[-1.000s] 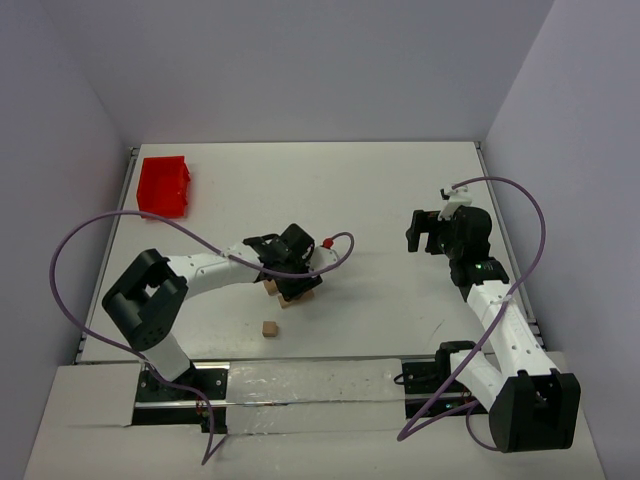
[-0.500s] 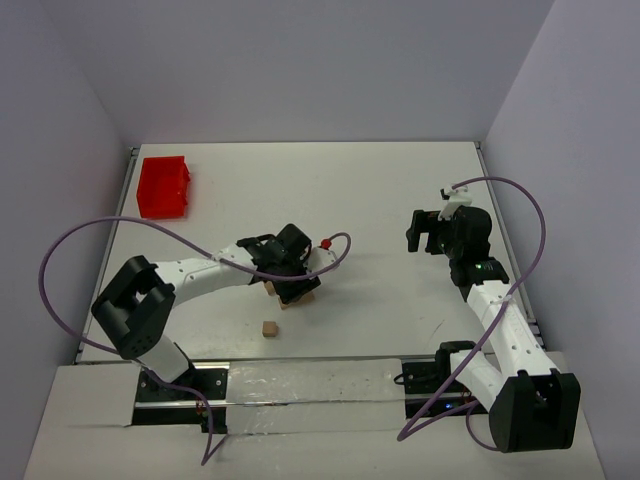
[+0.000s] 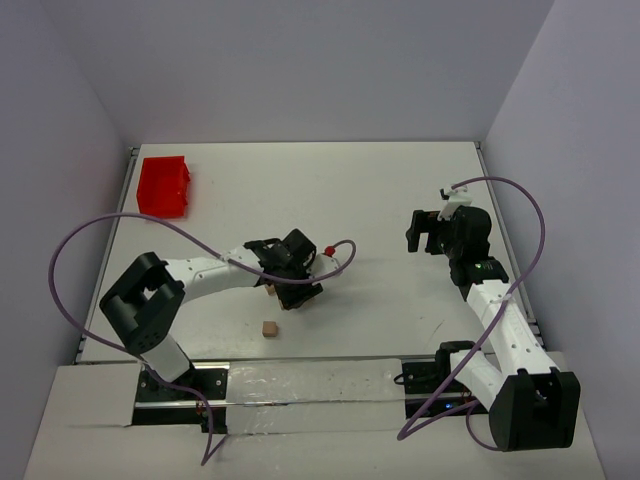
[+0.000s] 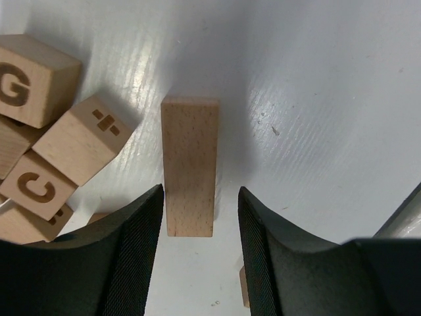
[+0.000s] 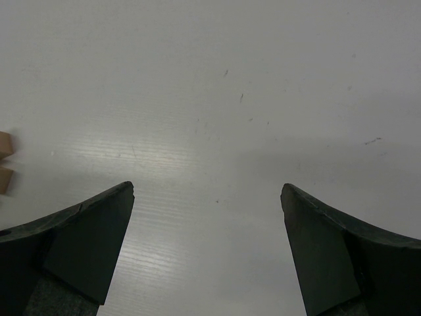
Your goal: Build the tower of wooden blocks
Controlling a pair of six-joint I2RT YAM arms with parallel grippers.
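Observation:
A pile of light-tan wooden blocks (image 3: 272, 291) lies mid-table, mostly hidden under my left gripper (image 3: 297, 276). In the left wrist view a plain long block (image 4: 190, 164) lies flat with its near end between the open jaws of the left gripper (image 4: 199, 197); the right finger stands clear of it. Lettered cubes sit to its left: a G cube (image 4: 29, 79), a cube with a symbol (image 4: 85, 138) and a C cube (image 4: 39, 187). One single cube (image 3: 268, 328) lies apart, nearer the bases. My right gripper (image 3: 425, 232) is open and empty over bare table (image 5: 207, 191).
A red plastic bin (image 3: 164, 186) stands at the far left corner. A purple cable loops from each arm. Two block edges (image 5: 4, 161) show at the left border of the right wrist view. Walls enclose the table on three sides.
My left gripper has shifted slightly over the block pile and now covers more of it. The right arm and the single cube have not moved.

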